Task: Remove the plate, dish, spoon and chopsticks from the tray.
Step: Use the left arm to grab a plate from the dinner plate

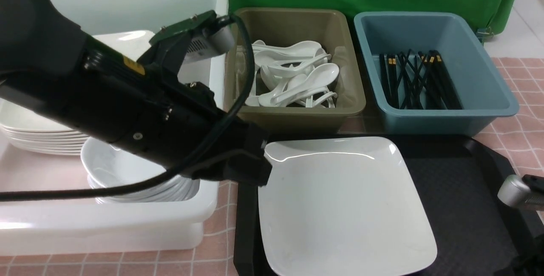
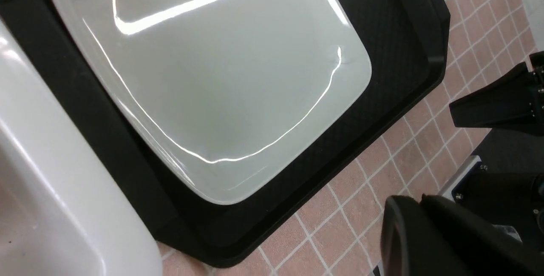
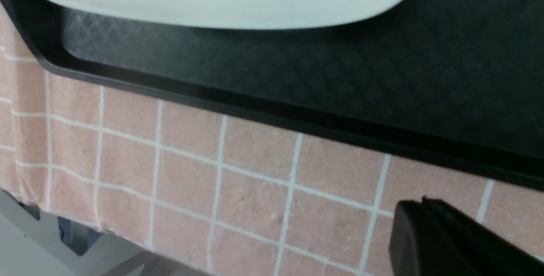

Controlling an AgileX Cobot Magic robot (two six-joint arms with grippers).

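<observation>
White plate [image 1: 344, 208] on black tray [image 1: 459, 191], closed left pincer [image 1: 255, 172] beside its far-left corner, right pincer [image 3: 414, 220] closed

Checked cloth [image 1: 520, 133] (pink): tray [image 1: 459, 191], three tubs [image 1: 297, 116]

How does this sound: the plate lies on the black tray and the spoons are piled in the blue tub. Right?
Not quite. The front view shows the spoons piled in the olive tub; the blue tub holds chopsticks. The plate does lie on the black tray.
</observation>
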